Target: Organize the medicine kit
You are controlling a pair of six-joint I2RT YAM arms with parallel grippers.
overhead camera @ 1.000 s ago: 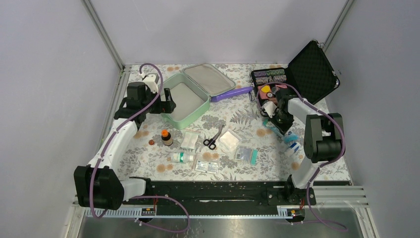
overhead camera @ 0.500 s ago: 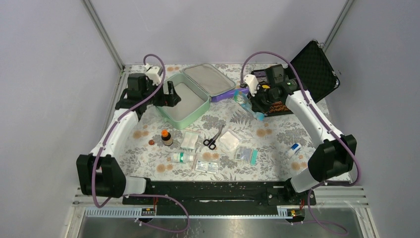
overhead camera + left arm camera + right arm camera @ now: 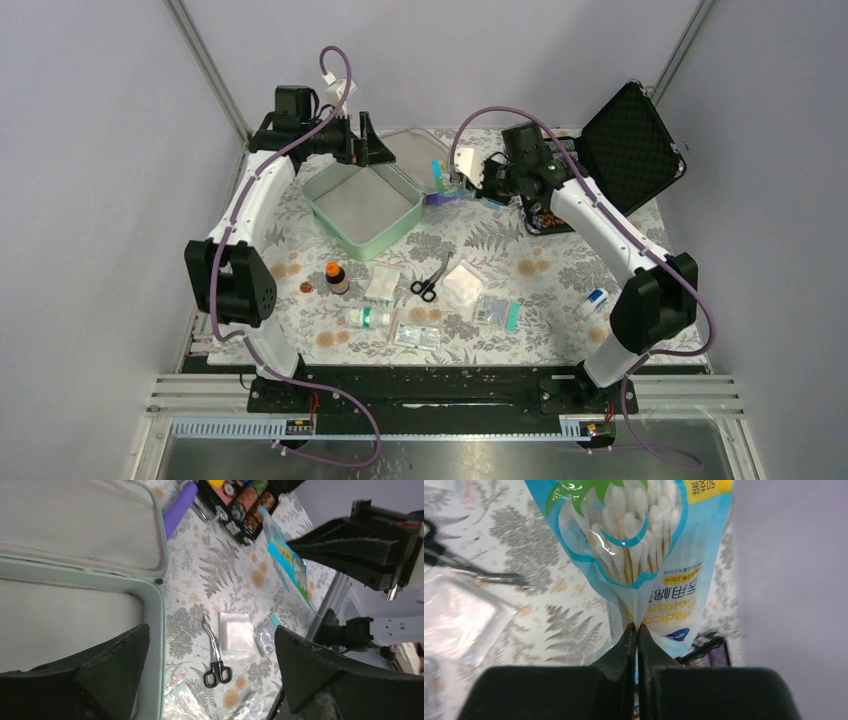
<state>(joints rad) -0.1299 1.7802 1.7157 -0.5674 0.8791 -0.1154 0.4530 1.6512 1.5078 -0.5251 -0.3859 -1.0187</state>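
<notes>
The mint-green medicine kit (image 3: 340,222) lies open at the back left, its grey-lined lid (image 3: 418,150) flat behind it. My left gripper (image 3: 362,135) hovers open and empty over the kit's far corner. In the left wrist view its fingertips (image 3: 137,640) frame the kit's rim (image 3: 156,630) and the table beyond. My right gripper (image 3: 460,183) is shut on a blue packet of cotton swabs (image 3: 440,180), held in the air beside the lid's right edge. In the right wrist view the packet (image 3: 639,540) hangs from the pinched jaws (image 3: 637,627).
An open black case of colourful pieces (image 3: 620,140) stands at the back right, a purple bar (image 3: 470,187) between it and the kit. On the floral cloth lie scissors (image 3: 430,280), a brown bottle (image 3: 336,276), a white bottle (image 3: 368,317), several clear packets (image 3: 465,285) and a small tube (image 3: 595,298).
My right gripper lifted the cotton swab packet from in front of the black case and carried it left to the kit's lid. My left arm rose from the kit's left wall toward its far corner.
</notes>
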